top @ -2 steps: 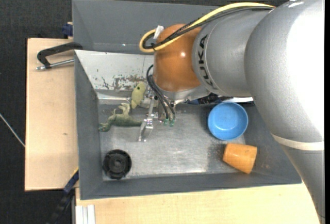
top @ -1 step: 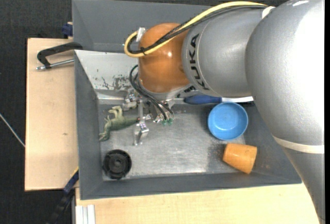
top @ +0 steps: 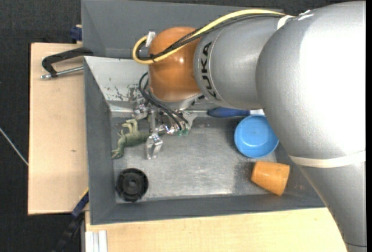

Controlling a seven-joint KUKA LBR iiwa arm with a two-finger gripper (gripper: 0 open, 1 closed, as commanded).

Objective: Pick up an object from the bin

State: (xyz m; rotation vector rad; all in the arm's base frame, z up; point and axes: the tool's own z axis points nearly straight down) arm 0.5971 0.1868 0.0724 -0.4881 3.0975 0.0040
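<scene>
The arm (top: 314, 71) covers the bin's (top: 96, 146) right wall and the right end of a thin blue pen-like thing (top: 224, 112). It overlaps the blue bowl's (top: 253, 137) right rim. The small green toy (top: 128, 139) beside the end effector (top: 152, 143) is too tangled to identify.

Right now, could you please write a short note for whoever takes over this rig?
Gripper: low in the left half of the bin, right beside a green toy; no thing is seen held.
Other things: black wheel in the bin's lower-left corner, blue cup and orange cup at right.
Done: nothing lifted.
Left: grasp one thing, probably the toy, and raise it.
</scene>
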